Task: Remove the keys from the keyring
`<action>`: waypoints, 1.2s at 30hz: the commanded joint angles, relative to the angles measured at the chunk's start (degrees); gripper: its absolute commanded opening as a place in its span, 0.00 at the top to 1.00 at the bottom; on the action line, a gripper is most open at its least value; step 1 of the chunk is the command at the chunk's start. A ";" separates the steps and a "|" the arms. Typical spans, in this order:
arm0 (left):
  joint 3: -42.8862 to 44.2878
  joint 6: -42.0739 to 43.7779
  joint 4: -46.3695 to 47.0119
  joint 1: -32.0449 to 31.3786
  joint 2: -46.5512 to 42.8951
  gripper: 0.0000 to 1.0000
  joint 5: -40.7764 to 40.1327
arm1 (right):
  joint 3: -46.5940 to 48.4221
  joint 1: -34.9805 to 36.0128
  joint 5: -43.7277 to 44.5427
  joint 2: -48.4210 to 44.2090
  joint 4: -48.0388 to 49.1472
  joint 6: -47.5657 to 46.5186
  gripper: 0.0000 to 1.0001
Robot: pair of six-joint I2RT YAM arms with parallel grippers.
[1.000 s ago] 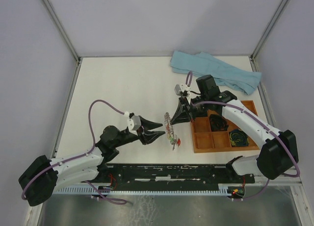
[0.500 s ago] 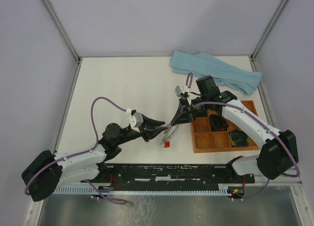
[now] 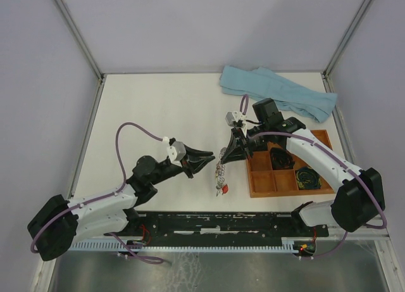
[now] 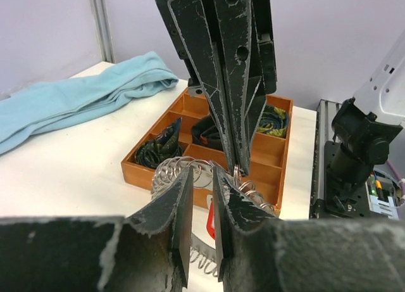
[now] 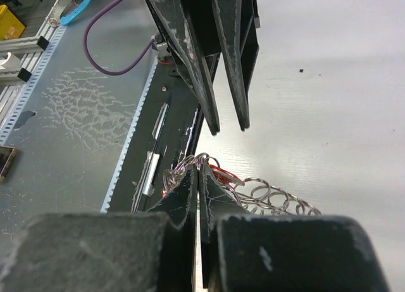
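The keyring (image 3: pixel 220 171), a silvery ring fringed with small metal loops, hangs from my right gripper (image 3: pixel 226 155), which is shut on its top edge. A red key (image 3: pixel 221 189) dangles at its lower end, well above the table. In the right wrist view the jaws (image 5: pixel 198 168) pinch the loops (image 5: pixel 272 194), with the red key (image 5: pixel 221 173) beside them. My left gripper (image 3: pixel 205 159) is just left of the ring, its jaws a narrow gap apart and empty. In the left wrist view (image 4: pixel 201 171) the loops (image 4: pixel 180 173) and the red key (image 4: pixel 211 223) lie just beyond the fingertips.
An orange compartment tray (image 3: pixel 259 190) stands to the right of the ring, with dark coiled bundles (image 3: pixel 280 158) in some compartments. A light blue cloth (image 3: pixel 278 92) lies at the back right. The arms' black base rail (image 3: pixel 221 222) runs along the near edge.
My left gripper narrowed from wide open and reached into the ring, pulling it sideways, then drew back slightly. The ring has swung back to hang below my right gripper.
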 commanded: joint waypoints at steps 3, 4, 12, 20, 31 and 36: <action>3.57 2.47 2.03 0.25 5.16 0.75 4.51 | 2.50 0.22 -3.55 -0.47 0.97 -0.71 0.99; 3.61 2.34 2.40 0.20 5.72 0.75 5.08 | 2.53 0.26 -3.59 -0.51 0.97 -0.79 0.99; 2.92 0.96 4.53 0.24 7.28 0.74 8.99 | 2.61 0.31 -3.54 -0.44 0.88 -0.96 0.99; 2.35 0.17 5.56 0.17 7.20 0.73 11.28 | 2.65 0.28 -3.43 -0.41 0.88 -0.98 0.99; 1.19 0.11 5.30 0.16 6.35 0.71 12.13 | 2.72 0.32 -3.51 -0.49 0.74 -0.95 0.99; 0.83 0.23 4.45 0.22 6.05 0.71 12.37 | 2.70 0.26 -3.50 -0.49 0.66 -0.97 0.99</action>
